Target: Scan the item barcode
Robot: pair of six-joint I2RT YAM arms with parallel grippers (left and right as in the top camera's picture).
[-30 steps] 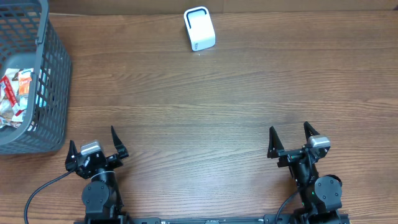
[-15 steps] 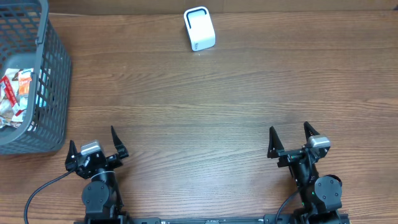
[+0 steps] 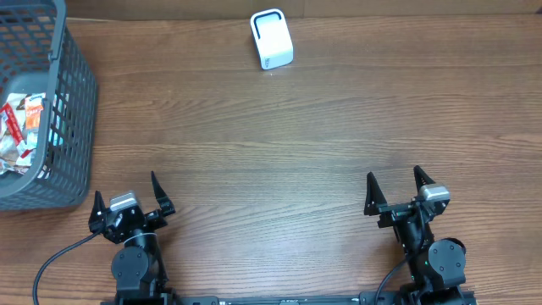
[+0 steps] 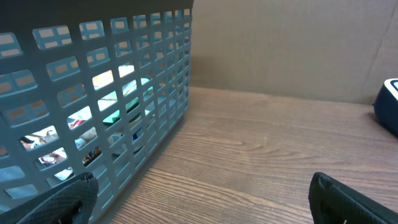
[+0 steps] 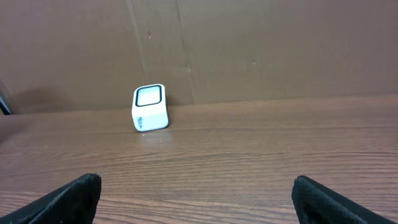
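Observation:
A grey mesh basket [image 3: 74, 110] at the table's left edge holds several packaged items [image 3: 19, 135], which also show through its wall in the left wrist view [image 4: 118, 102]. A white barcode scanner [image 3: 271, 39] stands at the back centre, and it appears far ahead in the right wrist view [image 5: 150, 107]. My left gripper [image 3: 127, 193] rests open near the front left, just right of the basket, with nothing between its fingers. At the front right my right gripper [image 3: 396, 185] is open and empty too, facing the scanner.
The wooden table [image 3: 279, 144] stretches between both grippers and the scanner. A brown cardboard wall [image 5: 249, 50] closes the back. A black cable [image 3: 59, 254] runs off the left gripper.

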